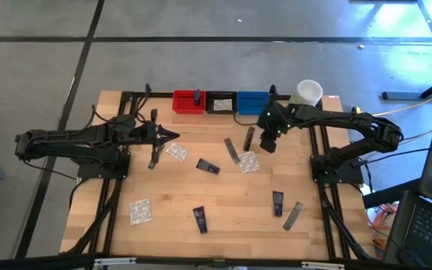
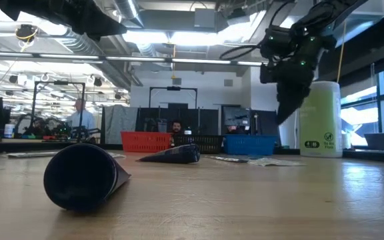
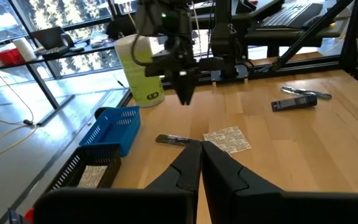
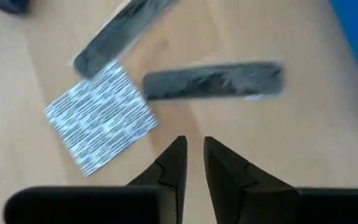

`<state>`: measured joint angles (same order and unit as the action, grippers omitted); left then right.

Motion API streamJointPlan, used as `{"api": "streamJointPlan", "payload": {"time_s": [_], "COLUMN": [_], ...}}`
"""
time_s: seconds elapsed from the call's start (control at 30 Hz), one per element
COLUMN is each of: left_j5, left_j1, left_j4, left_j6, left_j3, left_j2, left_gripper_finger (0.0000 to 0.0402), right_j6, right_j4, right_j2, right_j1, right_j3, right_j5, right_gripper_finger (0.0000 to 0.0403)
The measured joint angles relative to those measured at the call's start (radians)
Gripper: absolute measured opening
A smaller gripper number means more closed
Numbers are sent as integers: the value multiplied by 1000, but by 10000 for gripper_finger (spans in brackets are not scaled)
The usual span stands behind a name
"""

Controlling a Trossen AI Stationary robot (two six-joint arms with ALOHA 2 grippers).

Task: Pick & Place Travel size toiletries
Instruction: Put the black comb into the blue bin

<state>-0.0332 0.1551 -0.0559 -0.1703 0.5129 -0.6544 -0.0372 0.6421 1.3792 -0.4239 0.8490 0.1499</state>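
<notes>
- Near the blue bin, at the far right of the table, the right gripper hung above the wood; its wrist view showed the fingers a narrow slit apart with nothing between them.
- Below it lay a slim grey sachet, a second grey sachet angled beside it, and a clear crinkly packet with fine striped white contents touching both.
- Left gripper waited over the table's left-centre, fingers pressed together, empty.
- Remaining toiletries were scattered: dark navy tubes mid-table and toward the near edge, another clear packet near-left, one more grey sachet near-right.
- Handling judgement: sachets looked light, thin and flat on the wood, probably limp and slick; a pinch across the narrow width at mid-length seems best, with fingertips pressed right down to the table.
- Packets likely crumple under grip; an edge or corner seems easier than the flat face.
- Tubes appeared firmer and thicker, so easiest to hold across the body.
- Writing: pale-green container carried a dark logo and small print, unreadable. No legible text on any toiletry.
</notes>
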Motion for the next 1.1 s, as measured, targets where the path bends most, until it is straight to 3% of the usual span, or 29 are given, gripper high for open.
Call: {"api": "streamJointPlan", "payload": {"time_s": [0.3, 0.73, 1.1], "left_j5": [0, 0, 0], "left_j1": [0, 0, 0], "left_j4": [0, 0, 0], "left_j6": [1, 1, 19], "left_j3": [0, 0, 0], "left_j2": [0, 0, 0], "left_gripper_finger": [10, 8, 10], "right_j6": [138, 324, 634], "right_j4": [157, 232, 330], "right_j2": [0, 0, -44], "right_j1": [131, 335, 636], "right_j3": [0, 0, 0], "right_j5": [0, -1, -9], "right_gripper_finger": [79, 106, 93]}}
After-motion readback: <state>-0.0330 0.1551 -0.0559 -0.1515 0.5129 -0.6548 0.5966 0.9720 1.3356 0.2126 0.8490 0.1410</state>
